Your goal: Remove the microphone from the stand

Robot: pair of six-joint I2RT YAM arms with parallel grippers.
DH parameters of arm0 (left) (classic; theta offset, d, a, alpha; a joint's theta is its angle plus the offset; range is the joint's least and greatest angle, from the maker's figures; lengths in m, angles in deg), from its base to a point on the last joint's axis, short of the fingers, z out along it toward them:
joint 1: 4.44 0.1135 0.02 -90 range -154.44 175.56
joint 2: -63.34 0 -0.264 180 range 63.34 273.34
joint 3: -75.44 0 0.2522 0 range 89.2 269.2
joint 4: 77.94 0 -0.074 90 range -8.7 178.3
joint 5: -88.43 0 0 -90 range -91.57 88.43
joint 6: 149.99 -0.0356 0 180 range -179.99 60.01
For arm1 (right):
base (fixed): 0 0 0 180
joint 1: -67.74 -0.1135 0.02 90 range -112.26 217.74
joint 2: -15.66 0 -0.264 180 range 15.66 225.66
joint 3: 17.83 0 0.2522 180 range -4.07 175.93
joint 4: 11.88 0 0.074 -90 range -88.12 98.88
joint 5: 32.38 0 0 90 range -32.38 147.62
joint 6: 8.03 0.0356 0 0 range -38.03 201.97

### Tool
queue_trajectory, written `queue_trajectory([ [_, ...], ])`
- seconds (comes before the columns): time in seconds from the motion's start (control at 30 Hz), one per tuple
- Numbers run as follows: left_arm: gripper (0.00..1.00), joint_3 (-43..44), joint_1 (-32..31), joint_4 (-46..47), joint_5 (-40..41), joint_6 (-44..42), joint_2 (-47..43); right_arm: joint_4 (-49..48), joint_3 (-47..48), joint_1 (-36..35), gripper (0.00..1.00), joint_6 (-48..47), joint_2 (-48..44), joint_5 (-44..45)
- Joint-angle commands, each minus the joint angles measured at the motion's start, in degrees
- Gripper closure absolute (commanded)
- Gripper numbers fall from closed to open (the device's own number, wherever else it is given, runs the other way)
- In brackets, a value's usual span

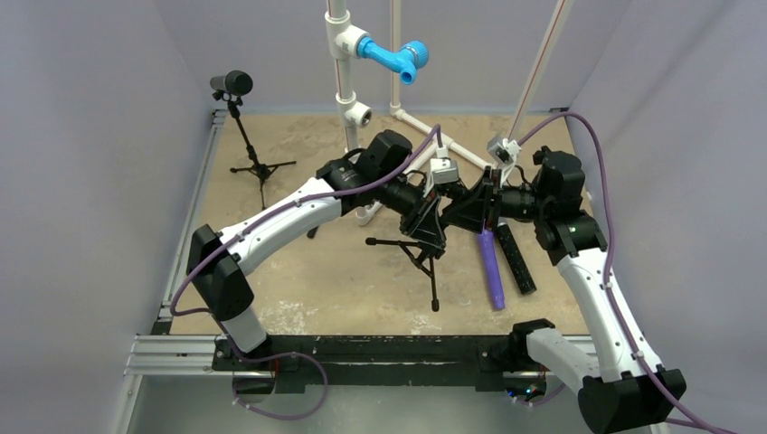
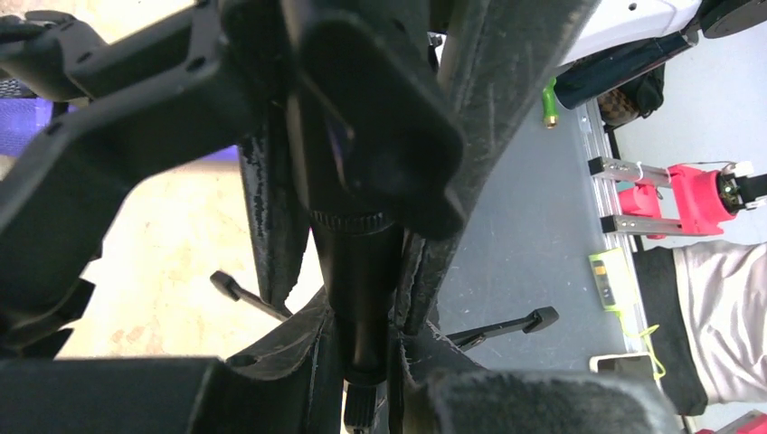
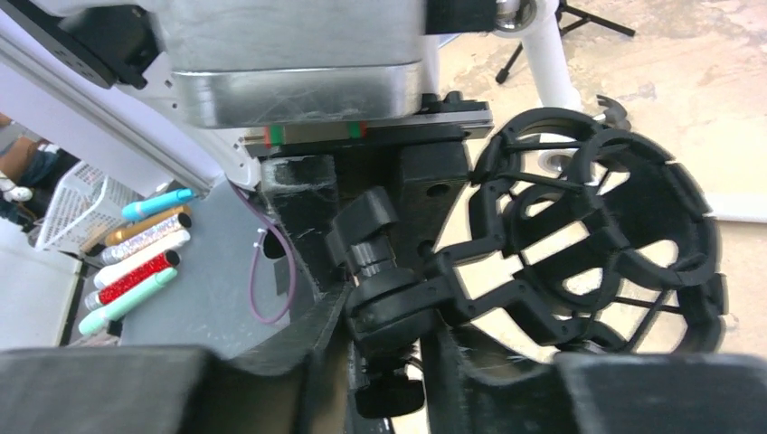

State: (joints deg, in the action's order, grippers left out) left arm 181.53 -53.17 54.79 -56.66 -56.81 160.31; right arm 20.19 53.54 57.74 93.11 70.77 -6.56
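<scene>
Mid-table: left gripper (image 1: 430, 224) clamps tight on the black shaft of the stand (image 1: 421, 255) | right gripper (image 1: 481, 206) has its fingers flanking the swivel joint of the shock mount (image 3: 597, 244), contact unclear | purple microphone (image 1: 491, 268) lies flat on the table (image 1: 307, 289), right of the stand, just beside a black bar (image 1: 516, 259)

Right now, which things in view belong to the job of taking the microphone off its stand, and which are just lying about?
Job: tripod stand; its empty shock mount; purple microphone, lying flat beside it.
Lying about: second microphone on the back stand; white pipe frame; blue fitting; black bar.
</scene>
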Motion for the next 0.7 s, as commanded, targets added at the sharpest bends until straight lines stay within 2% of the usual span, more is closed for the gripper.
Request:
queue_trajectory([
  [0.0,1.0,3.4,-1.4,1.3,-2.3,-1.2,-0.1,-4.7,-0.1,-0.1,0.83,-0.1,-1.3,1.6],
  [0.03,1.0,3.3,-1.4,1.2,-2.2,-1.3,-0.2,-4.0,-0.1,-0.1,0.9,-0.6,-1.6,2.7],
  [0.1,1.0,3.1,-1.3,1.0,-1.9,-1.7,-0.4,-1.6,0.4,0.0,0.98,-2.9,-1.9,5.5],
  [0.17,0.98,3.1,-1.3,0.1,-1.1,-2.6,-0.8,1.1,1.4,0.0,1.0,-5.4,-2.1,8.2],
  [0.23,0.83,3.0,-1.2,-0.6,-0.4,-2.9,-1.6,2.8,2.5,0.1,1.0,-7.3,-2.1,10.0],
  [0.37,0.36,2.6,-0.6,-1.9,1.1,-5.0,-3.5,5.0,4.3,0.1,1.0,-10.4,-1.7,14.8],
  [0.43,0.18,2.3,-0.2,-2.5,2.7,-5.7,-4.9,5.6,5.2,0.1,1.0,-12.3,-1.1,17.1],
  [0.53,0.02,1.6,0.9,-3.1,3.5,-6.4,-7.1,4.8,6.0,0.1,1.0,-14.6,0.0,20.6],
  [0.67,0.0,-0.2,3.1,-3.5,3.9,-7.8,-10.6,0.9,6.0,0.1,1.0,-17.7,2.8,25.0],
])
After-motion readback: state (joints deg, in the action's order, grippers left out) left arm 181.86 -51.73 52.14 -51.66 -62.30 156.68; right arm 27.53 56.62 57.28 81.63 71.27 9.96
